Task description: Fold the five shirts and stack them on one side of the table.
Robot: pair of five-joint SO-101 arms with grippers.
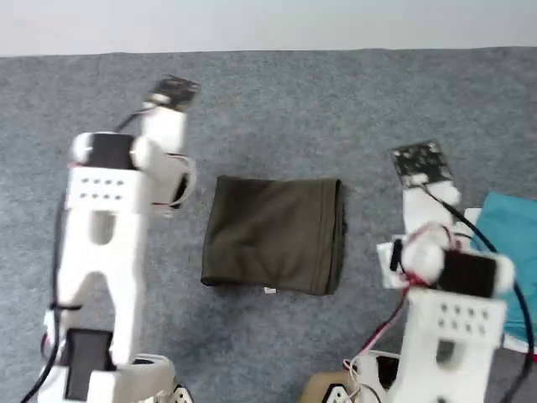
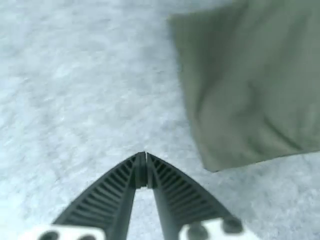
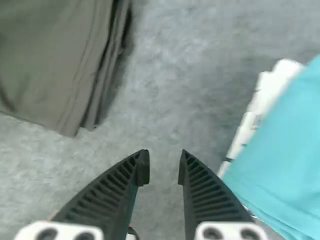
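Folded olive shirt (image 1: 273, 235) flat at the middle of the grey table (image 1: 336, 109), between the two arms. On the left gripper (image 2: 145, 167), tips clenched together on nothing, over bare table just beside the shirt's edge. On the right gripper (image 3: 162, 167), tips parted a little, empty, above the table between the olive shirt and a teal shirt (image 3: 285, 165) lying on white cloth (image 3: 260, 100) at the table's side.

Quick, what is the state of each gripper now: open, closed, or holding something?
Left gripper: closed, holding nothing.
Right gripper: open, holding nothing.
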